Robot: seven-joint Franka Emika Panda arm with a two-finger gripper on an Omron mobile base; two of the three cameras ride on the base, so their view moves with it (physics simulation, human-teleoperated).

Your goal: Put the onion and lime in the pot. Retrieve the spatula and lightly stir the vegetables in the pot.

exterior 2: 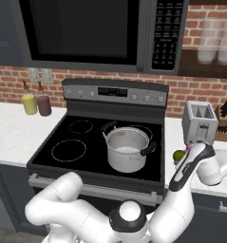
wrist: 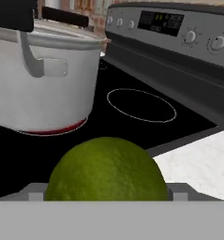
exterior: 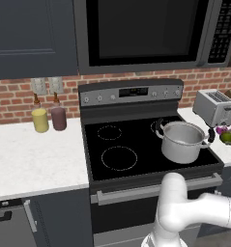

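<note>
From the left base view we see the lime (exterior: 226,137) on the white surface (exterior: 30,159) right of the pot (exterior: 183,142). From the right base view it (exterior 2: 179,155) sits just beside the lowered arm. In the hand view we find the lime (wrist: 107,171) close up, between the pincer (wrist: 106,191) tips, which stand apart either side; we cannot tell whether they touch it.

Lime (wrist: 106,169) sat large at bottom centre, close to the camera, its lower part cut off. Small grey finger parts showed just beside it at left and right; contact could not be told. Pot (wrist: 43,79) stood upper left on the black stove top (wrist: 179,126), one steel handle bracket facing the camera, a red glow along its base rim. A ringed burner (wrist: 141,105) lay right of the pot, bare. Control panel (wrist: 179,28) with knobs and display ran across upper right. White counter (wrist: 202,164) lay at lower right.
</note>
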